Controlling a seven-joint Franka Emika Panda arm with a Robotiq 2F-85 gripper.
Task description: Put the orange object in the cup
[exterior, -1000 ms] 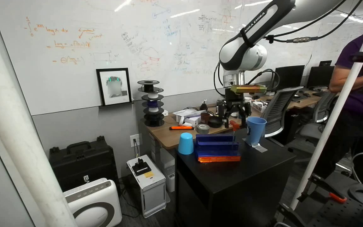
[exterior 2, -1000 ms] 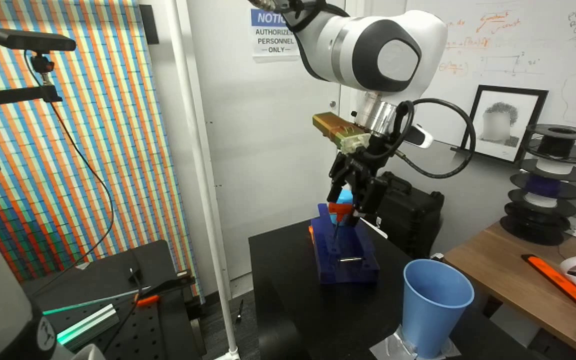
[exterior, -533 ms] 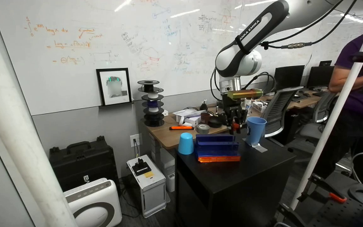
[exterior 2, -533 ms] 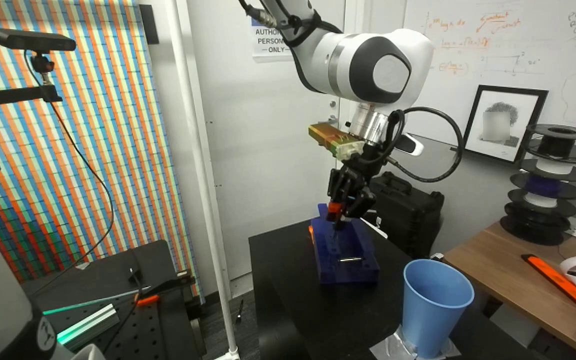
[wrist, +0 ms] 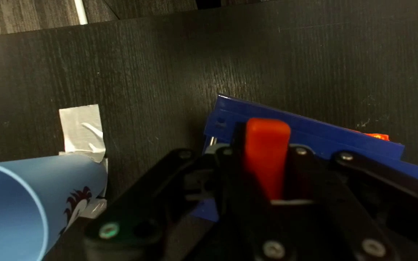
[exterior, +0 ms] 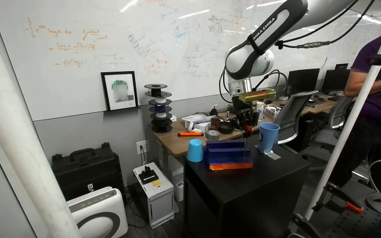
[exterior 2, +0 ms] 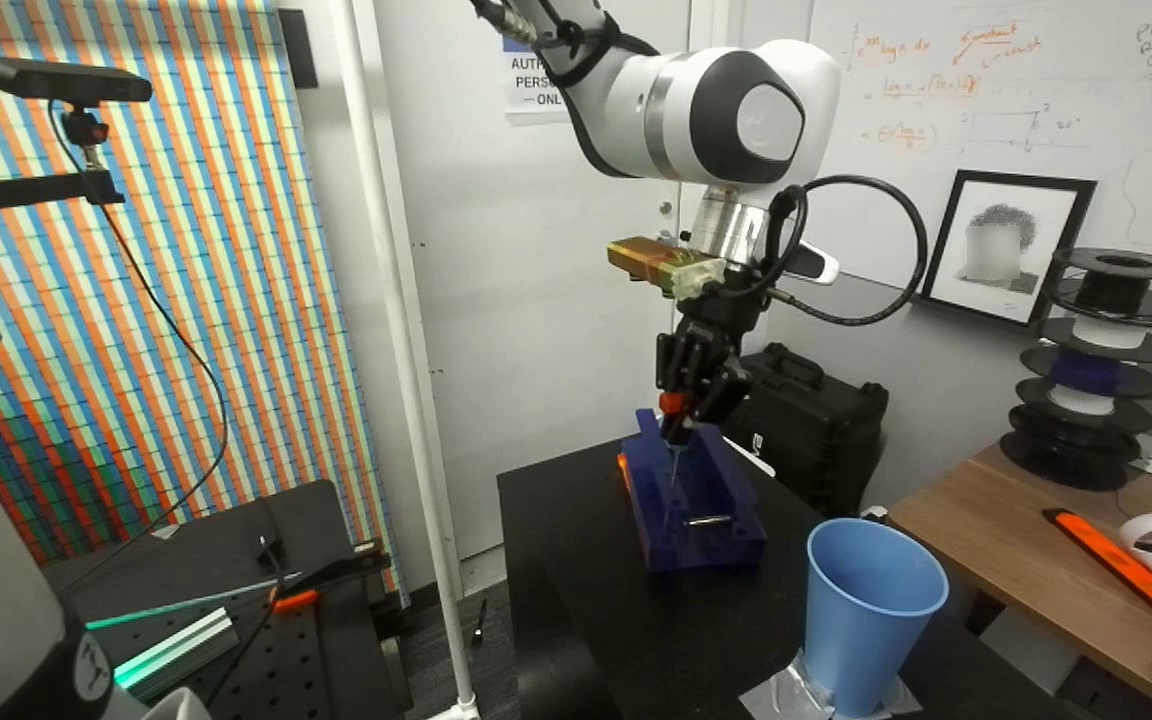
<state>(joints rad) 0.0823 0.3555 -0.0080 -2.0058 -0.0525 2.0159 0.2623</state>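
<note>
End effector (wrist: 266, 156) gripping orange handle (wrist: 268, 141) — shaft (exterior 2: 675, 466) pointing down at blue rack (exterior 2: 704, 549) — upright blue cup (exterior 2: 872, 625) apart.

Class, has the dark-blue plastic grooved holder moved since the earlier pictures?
Yes, slightly: in both exterior views the holder has shifted toward the tapered light-blue cup, which is taped down.

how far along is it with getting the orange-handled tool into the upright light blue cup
Done: the grasp; the black claw is shut on the orange-handled tool. In hand: the lift-out, probably; its thin metal shaft points down at the dark blue rack, where it ends is unclear. Left: getting it over and into the taped-down light blue cup.
</note>
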